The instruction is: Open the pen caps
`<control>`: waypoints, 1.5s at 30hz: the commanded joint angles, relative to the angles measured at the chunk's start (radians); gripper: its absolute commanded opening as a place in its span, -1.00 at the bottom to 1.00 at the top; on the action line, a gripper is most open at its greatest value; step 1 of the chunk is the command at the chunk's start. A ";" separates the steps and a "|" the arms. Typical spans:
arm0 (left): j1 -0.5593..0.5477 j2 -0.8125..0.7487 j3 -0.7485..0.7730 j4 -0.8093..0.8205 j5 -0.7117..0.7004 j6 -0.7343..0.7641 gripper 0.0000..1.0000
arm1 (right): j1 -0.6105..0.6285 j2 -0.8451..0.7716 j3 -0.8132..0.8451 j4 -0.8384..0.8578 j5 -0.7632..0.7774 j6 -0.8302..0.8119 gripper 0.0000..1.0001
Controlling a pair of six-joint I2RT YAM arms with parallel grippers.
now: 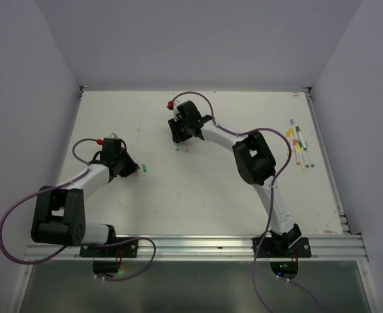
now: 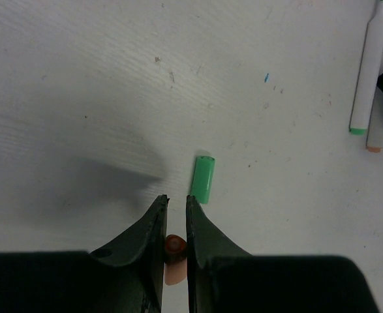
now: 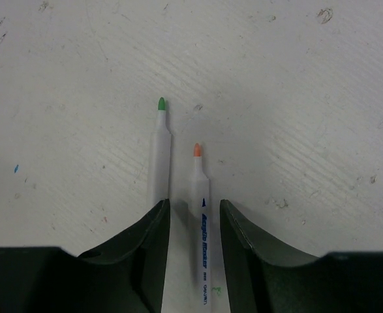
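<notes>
My left gripper [image 2: 175, 199] is shut on an orange pen cap [image 2: 174, 247], held end-on deep between the jaws just above the table. A green pen cap [image 2: 203, 178] lies loose just past its fingertips, also seen from above [image 1: 143, 169]. My right gripper [image 3: 194, 203] is open and low over the table at the far middle [image 1: 178, 137]. An uncapped orange-tipped pen [image 3: 200, 215] lies between its jaws, untouched. An uncapped green-tipped pen [image 3: 160, 153] lies just outside its left finger. Several capped pens [image 1: 300, 145] lie at the right of the table.
Two white pen barrels [image 2: 367, 65] show at the right edge of the left wrist view. White walls close the table [image 1: 198, 195] on three sides. An aluminium rail [image 1: 198, 246] runs along the near edge. Purple cables loop over both arms.
</notes>
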 commanded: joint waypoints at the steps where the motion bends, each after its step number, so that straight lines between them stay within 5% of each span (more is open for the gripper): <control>1: -0.005 0.046 0.034 0.028 -0.032 0.026 -1.00 | -0.008 -0.018 0.038 -0.002 -0.009 -0.001 -0.20; 8: -0.005 0.108 0.028 0.074 -0.022 0.029 -0.87 | -0.020 -0.220 -0.152 0.053 0.040 0.031 0.10; 18: -0.005 0.095 0.017 0.061 -0.065 0.008 -0.66 | -0.038 -0.492 -0.390 0.084 0.063 0.060 0.19; 23: -0.005 0.095 0.020 0.064 -0.056 0.009 -0.24 | -0.043 -0.593 -0.468 0.079 0.053 0.065 0.19; 31: -0.004 0.077 0.012 0.069 -0.044 -0.002 0.04 | -0.072 -0.726 -0.577 0.010 0.219 0.091 0.22; 38: -0.005 -0.089 0.005 0.035 -0.070 -0.035 0.29 | -0.263 -0.746 -0.646 -0.175 0.387 0.123 0.27; 45: -0.062 -0.222 0.047 0.060 0.020 -0.052 0.70 | -0.553 -0.753 -0.778 -0.114 0.342 0.134 0.25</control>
